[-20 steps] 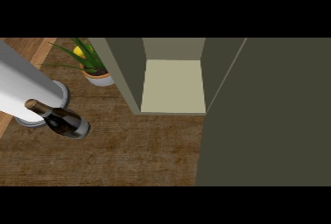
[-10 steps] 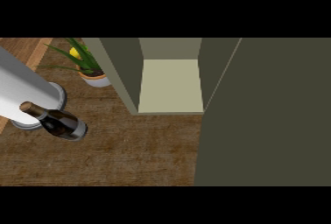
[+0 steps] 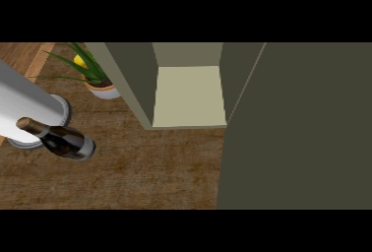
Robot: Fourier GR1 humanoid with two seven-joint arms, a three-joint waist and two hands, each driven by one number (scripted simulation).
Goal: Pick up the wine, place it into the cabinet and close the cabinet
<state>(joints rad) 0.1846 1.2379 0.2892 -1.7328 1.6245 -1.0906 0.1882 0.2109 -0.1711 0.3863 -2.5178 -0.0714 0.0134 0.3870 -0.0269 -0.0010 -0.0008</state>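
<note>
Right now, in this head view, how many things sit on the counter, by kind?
Wine bottle: 1
Potted plant: 1
Open cabinet: 1
Large grey-white cylinder at the view's left, behind the bottle: 1
Total: 4
No hand shows in this view.

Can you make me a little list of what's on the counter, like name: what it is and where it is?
wine bottle: dark, standing on the counter at the view's left, beside a grey cylinder
grey cylinder: big and pale, at the left edge
plant: green leaves in a white pot, behind the bottle
cabinet: open, pale shelf inside with nothing showing on it
cabinet door: swung open, fills the right side
counter: brown wood
hands: none in view
</note>
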